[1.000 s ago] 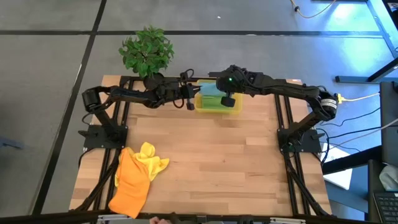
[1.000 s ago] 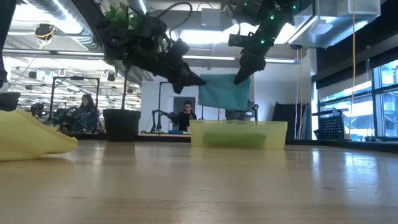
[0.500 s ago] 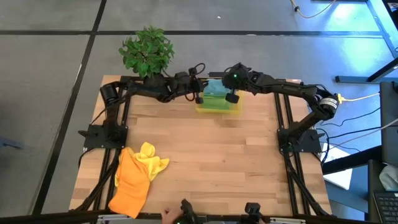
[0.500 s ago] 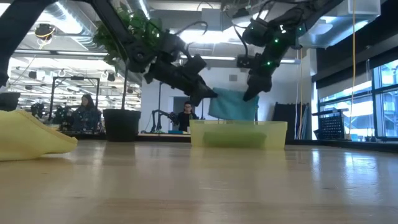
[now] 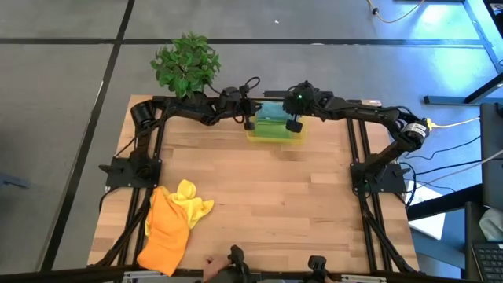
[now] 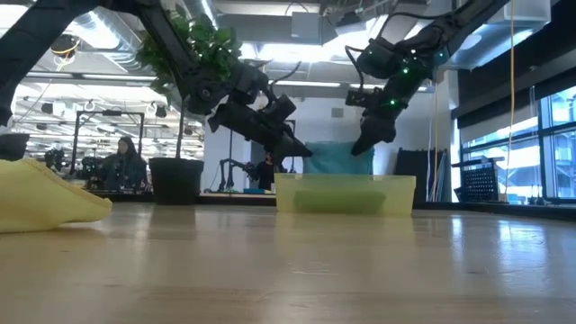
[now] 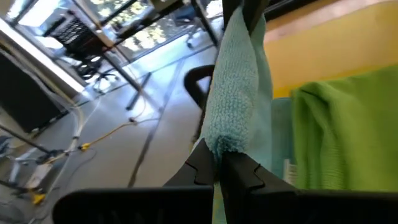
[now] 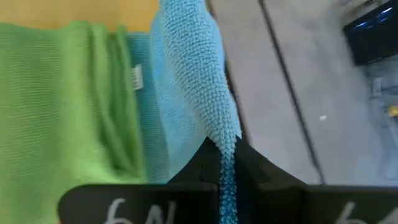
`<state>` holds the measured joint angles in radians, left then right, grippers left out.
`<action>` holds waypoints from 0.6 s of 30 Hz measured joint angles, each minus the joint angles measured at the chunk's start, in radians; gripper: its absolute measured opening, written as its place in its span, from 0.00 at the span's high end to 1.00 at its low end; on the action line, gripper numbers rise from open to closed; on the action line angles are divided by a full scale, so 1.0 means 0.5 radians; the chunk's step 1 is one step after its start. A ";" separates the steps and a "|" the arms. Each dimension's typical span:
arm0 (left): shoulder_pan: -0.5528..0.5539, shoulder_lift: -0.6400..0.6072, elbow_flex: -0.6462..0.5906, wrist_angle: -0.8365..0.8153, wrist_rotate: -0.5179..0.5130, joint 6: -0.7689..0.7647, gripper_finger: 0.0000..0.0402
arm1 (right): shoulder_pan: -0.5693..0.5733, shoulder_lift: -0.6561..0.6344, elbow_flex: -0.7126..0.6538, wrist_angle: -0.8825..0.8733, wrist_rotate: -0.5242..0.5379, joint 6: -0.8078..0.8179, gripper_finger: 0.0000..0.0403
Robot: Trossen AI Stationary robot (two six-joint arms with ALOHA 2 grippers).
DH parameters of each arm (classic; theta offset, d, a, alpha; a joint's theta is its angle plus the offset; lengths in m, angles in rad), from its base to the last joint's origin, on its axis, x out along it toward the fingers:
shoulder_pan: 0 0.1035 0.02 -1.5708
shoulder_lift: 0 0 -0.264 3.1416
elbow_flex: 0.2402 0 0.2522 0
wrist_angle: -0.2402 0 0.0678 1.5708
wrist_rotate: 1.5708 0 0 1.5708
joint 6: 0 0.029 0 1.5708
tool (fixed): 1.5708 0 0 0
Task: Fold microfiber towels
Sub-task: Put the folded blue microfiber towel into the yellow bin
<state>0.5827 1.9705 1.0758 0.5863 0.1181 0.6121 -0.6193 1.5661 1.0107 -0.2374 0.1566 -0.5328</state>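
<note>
Both arms reach to the far edge of the table, around 12 o'clock from its centre, and meet over the yellow bin (image 5: 275, 130). The left gripper (image 5: 250, 123) sits at the bin's 9 o'clock side, its fingers (image 7: 202, 165) pressed together on one edge of the teal-blue towel (image 6: 340, 157). The right gripper (image 5: 291, 123) sits at the bin's 3 o'clock side, its fingers (image 8: 205, 163) likewise clamped on the towel's other edge. The towel hangs between the two grippers, its lower part behind the bin's rim in the low view.

A green towel (image 8: 68, 106) lies inside the bin, just beside the teal-blue one; another teal layer shows between them in the wrist views.

An orange towel (image 5: 165, 232) and a yellow towel (image 5: 191, 203) lie crumpled together near the table's 8 o'clock corner, touching, well apart from the bin.

A potted plant (image 5: 186, 67) stands at about 11 o'clock, just beyond the table's far edge.
</note>
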 joint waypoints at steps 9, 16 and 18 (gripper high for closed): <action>-0.076 0.002 -0.003 -0.185 0.055 0.201 1.00 | 0.077 0.001 -0.183 0.028 -0.050 0.040 0.97; -0.122 0.000 -0.005 -0.202 0.098 0.255 1.00 | 0.162 0.001 -0.207 -0.007 -0.084 0.041 0.97; -0.123 -0.001 -0.005 -0.201 0.108 0.174 1.00 | 0.173 0.001 -0.207 -0.015 -0.107 0.041 0.97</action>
<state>0.5213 1.9701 1.0733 0.4858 0.1719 0.6991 -0.5327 1.5665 0.9073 -0.2449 0.1032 -0.5121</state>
